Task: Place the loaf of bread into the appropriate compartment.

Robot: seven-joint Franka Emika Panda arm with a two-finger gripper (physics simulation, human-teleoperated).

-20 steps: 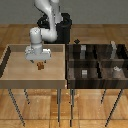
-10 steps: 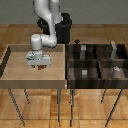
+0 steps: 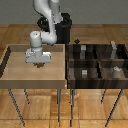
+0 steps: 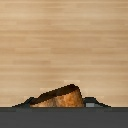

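The loaf of bread [image 4: 57,98] is a small orange-brown lump held just above the wooden tray [image 3: 17,75] at the exterior view's left. In the exterior view only a bit of the loaf [image 3: 39,65] shows under the hand. My gripper [image 3: 38,62] is rising just above the tray with the loaf. In the wrist view my gripper [image 4: 59,103] has its dark fingertips [image 4: 93,103] pressed against both sides of the loaf, which is now off the wood. The dark compartment box [image 3: 70,67] stands at the exterior view's right.
The compartment box holds small grey objects [image 3: 84,73] in some cells, and another grey object [image 3: 115,69] further right. The tray has raised side walls [image 3: 64,65]. The robot's dark base [image 3: 62,27] stands behind the tray.
My gripper has come straight down, closed and started back up with the loaf, which showed below the hand a second ago and is now mostly covered. The loaf has moved up a little.
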